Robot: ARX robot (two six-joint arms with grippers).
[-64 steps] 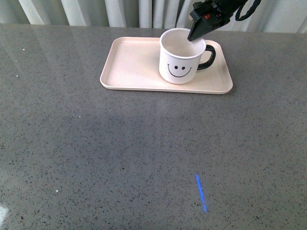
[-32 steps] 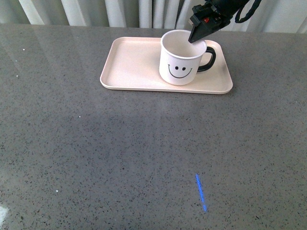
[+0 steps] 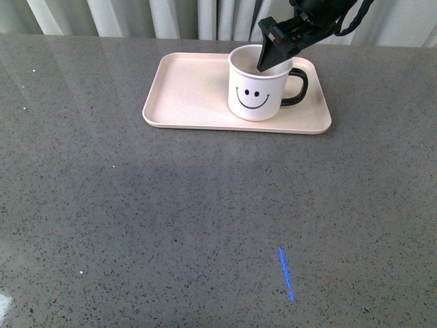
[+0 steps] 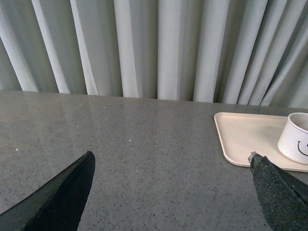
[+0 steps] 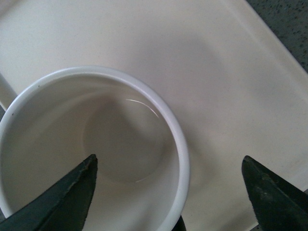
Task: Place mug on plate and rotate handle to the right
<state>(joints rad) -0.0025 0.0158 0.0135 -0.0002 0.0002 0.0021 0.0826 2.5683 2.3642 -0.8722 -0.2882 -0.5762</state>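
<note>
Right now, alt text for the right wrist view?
Looking straight down into an empty white mug standing on a pale pink plate. The right gripper hangs open above it, its two dark fingertips at the lower corners. A sliver of grey table shows at one corner.

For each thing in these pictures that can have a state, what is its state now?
mug: upright on the plate, empty, smiley face toward the camera
handle: points right
plate: flat on the table, holds only the mug
right gripper: open, above the mug's mouth
left gripper: open, holds nothing
</note>
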